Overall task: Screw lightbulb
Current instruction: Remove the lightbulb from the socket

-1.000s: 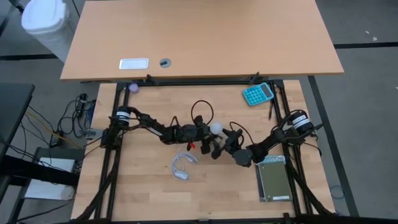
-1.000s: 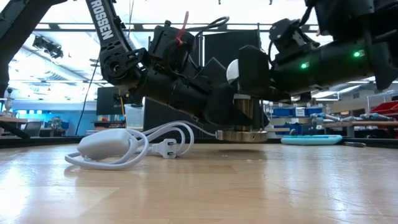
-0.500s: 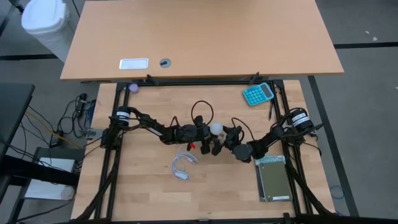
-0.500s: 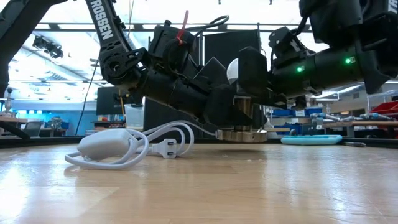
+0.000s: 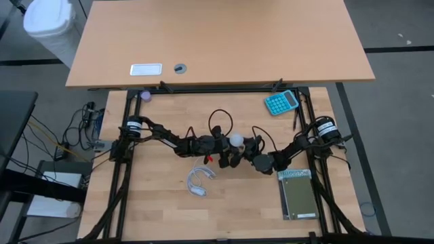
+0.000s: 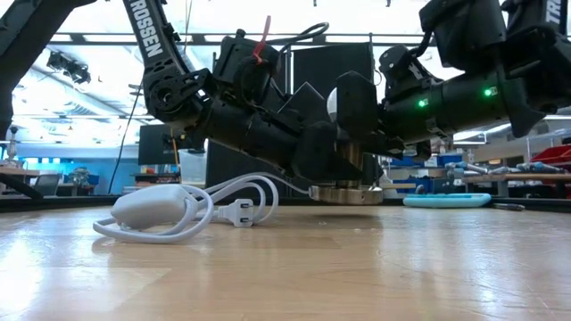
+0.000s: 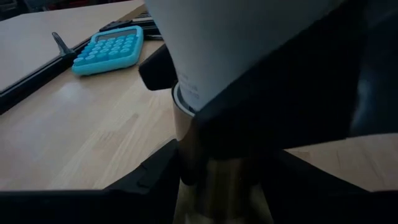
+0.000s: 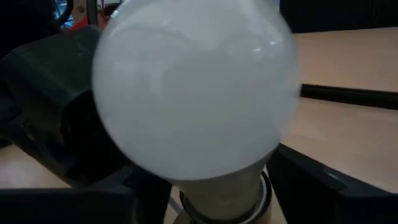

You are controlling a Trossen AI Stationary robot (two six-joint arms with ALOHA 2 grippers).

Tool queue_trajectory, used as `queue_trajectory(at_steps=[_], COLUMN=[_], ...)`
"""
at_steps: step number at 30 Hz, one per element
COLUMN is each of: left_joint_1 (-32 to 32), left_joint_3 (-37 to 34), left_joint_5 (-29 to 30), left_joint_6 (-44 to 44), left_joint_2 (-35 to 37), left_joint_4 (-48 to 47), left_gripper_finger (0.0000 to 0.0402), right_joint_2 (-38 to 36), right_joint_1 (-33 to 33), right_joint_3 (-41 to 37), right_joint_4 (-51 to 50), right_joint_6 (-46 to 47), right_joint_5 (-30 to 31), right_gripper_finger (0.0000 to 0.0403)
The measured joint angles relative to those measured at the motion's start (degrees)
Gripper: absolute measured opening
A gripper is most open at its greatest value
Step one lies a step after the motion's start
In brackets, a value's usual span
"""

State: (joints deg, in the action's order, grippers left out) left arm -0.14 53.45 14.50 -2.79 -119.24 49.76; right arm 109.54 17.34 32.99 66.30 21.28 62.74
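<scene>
**One bulb seated in the socket, screwing mid-way by the look of it**

Left to right:

- Left hand point(image 5: 218, 146) sits low at mid-surface, clamped on the socket point(image 6: 346, 193), the grey disc base with a short metal collar. In the low view its dark fingers wrap the collar just above the disc, which hangs slightly clear of the wooden surface point(image 5: 163, 196).
- Lightbulb point(image 5: 235, 141) stands upright in that socket, between the two hands. The screw base is already down inside the collar; how many threads are in, I can't tell.
- Right hand point(image 5: 245, 146) is right at the bulb. In its wrist view the fingers point(image 8: 323, 183) flank the neck on both sides, with no clear contact. Can't tell whether they grip yet.

Status: bulb placed and started, socket braced. Judged left: more turns until it seats, then both hands let go.

Bulb look: small, frosted white globe point(image 8: 193, 93), smooth, narrowing to a pale neck that disappears into the collar. No visible cracks or marks. In the left wrist view only its pale lower part shows, with faint print near the neck.
</scene>
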Motion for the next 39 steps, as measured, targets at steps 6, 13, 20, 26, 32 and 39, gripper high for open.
queue_trajectory(at_steps=[6,13,20,26,32,39], left_joint_1=[0.0,0.0,0.0,0.1,0.2,0.2], left_joint_3=[0.0,-0.1,-1.0,-1.5,-1.6,-1.8], left_joint_5=[0.0,-0.8,-7.0,-9.9,-12.7,-13.7], left_joint_6=[0.0,0.1,-2.2,-2.9,-3.9,-4.0], left_joint_2=[0.0,0.0,0.0,0.0,0.0,0.0], left_joint_4=[-0.1,-0.6,-0.1,1.1,2.2,2.6], left_gripper_finger=[0.0195,0.0195,0.0195,0.0195,0.0195,0.0195], right_joint_2=[0.0,0.0,0.0,0.0,0.0,0.0], right_joint_1=[0.0,0.1,0.1,-1.3,-4.5,-9.7], right_joint_3=[0.0,-0.1,-3.2,-6.5,-7.3,-7.6], right_joint_4=[-0.2,-0.2,5.5,11.3,13.2,14.0], right_joint_6=[-1.0,-4.3,-9.7,-13.0,-18.5,-21.6], right_joint_5=[0.3,-1.6,-11.7,-20.0,-32.7,-48.7], right_gripper_finger=[0.0192,0.0176,0.0186,0.0172,0.0170,0.0169])
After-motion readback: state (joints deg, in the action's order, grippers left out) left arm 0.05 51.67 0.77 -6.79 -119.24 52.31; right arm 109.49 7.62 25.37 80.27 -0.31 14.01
